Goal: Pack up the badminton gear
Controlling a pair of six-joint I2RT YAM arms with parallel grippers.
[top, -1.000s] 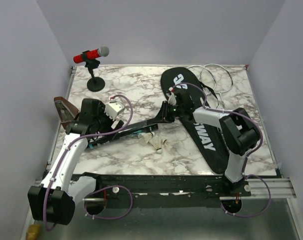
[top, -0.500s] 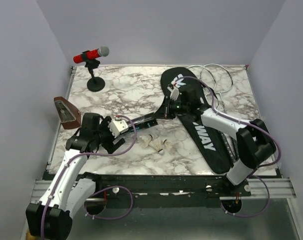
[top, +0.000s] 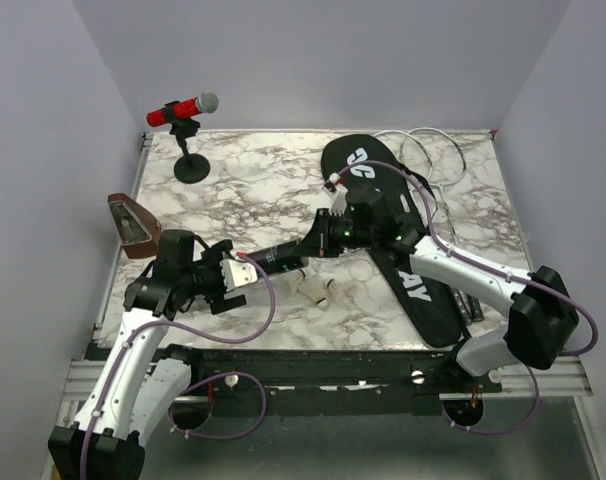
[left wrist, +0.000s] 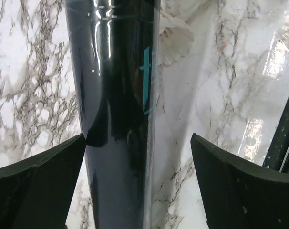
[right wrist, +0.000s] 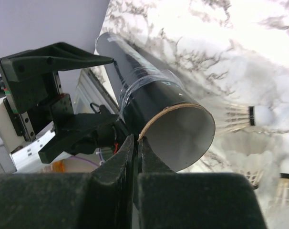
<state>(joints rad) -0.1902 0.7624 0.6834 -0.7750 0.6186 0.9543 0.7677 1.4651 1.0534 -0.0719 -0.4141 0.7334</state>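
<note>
The long black tube [top: 283, 252] is held slanted above the marble table [top: 283, 190]. My right gripper [top: 321, 240] is shut on the rim of its open end [right wrist: 180, 138], one finger inside and one outside [right wrist: 137, 140]. My left gripper [top: 233, 272] is open around the tube's other end; in the left wrist view the tube [left wrist: 116, 95] runs between the spread fingers [left wrist: 138, 138], close to the left one. White shuttlecocks [top: 318, 290] lie beside the tube and also show in the wrist views [right wrist: 244, 117] [left wrist: 175, 38]. The black CROSSWAY bag [top: 408, 260] lies on the right, with the rackets [top: 433, 150] behind it.
A red microphone on a black stand [top: 186, 110] stands at the back left. A brown wedge [top: 133, 225] sits at the left table edge. A black rail [top: 313, 365] runs along the near edge.
My right arm has reached left and nearer with the tube's open end in its jaws. My left gripper has slid nearer along the tube and now stands open around its end.
</note>
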